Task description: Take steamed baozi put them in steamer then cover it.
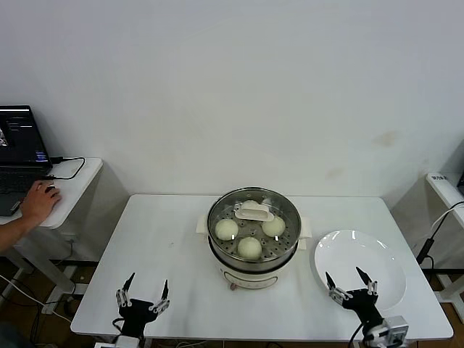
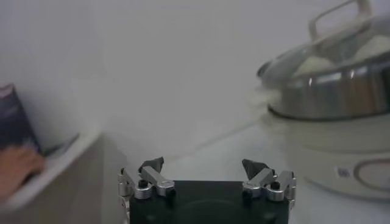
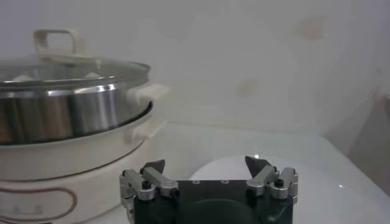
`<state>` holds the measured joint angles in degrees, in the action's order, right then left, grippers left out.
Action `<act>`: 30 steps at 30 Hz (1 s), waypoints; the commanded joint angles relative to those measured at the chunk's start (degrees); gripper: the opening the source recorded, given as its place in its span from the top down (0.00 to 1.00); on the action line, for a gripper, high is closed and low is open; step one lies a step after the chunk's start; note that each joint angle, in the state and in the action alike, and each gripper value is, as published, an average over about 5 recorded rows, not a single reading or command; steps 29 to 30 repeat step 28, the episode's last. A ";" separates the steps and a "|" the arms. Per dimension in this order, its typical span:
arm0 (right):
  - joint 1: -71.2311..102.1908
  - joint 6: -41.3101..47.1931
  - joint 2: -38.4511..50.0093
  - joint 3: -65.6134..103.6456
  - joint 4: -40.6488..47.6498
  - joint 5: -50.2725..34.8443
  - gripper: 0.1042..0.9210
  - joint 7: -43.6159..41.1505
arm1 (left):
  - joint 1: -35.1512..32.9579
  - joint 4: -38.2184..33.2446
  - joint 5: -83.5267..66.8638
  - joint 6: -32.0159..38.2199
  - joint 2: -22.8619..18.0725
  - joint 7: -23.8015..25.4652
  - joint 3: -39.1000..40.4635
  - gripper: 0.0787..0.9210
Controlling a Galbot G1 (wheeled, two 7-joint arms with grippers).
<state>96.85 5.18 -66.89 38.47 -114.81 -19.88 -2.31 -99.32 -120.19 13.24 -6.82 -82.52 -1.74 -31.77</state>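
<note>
The steamer (image 1: 254, 259) stands mid-table on its cream base, covered by a clear glass lid (image 1: 254, 212) with a white handle. Three white baozi (image 1: 249, 247) show through the lid; a fourth is mostly hidden under the handle. The steamer also shows in the left wrist view (image 2: 332, 100) and in the right wrist view (image 3: 67, 103), lid on. My left gripper (image 1: 143, 296) is open and empty at the table's front left. My right gripper (image 1: 350, 283) is open and empty at the front right, over the near edge of the white plate (image 1: 377, 250).
The white plate is bare and also shows in the right wrist view (image 3: 341, 195). A side table (image 1: 65, 188) at the left holds a laptop (image 1: 22, 148), with a person's hand (image 1: 40, 203) on a mouse. Another table edge (image 1: 446, 190) stands at the right.
</note>
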 commanded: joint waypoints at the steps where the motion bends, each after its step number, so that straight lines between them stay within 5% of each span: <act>1: 0.95 1.51 -0.67 -0.34 -1.48 1.57 0.12 1.17 | -3.59 0.03 -4.78 0.92 0.00 -0.89 -1.46 0.12; 30: 1.72 -0.21 -4.55 2.24 -2.83 7.65 0.12 1.32 | -0.82 0.83 -4.00 2.77 1.05 0.72 -1.21 0.12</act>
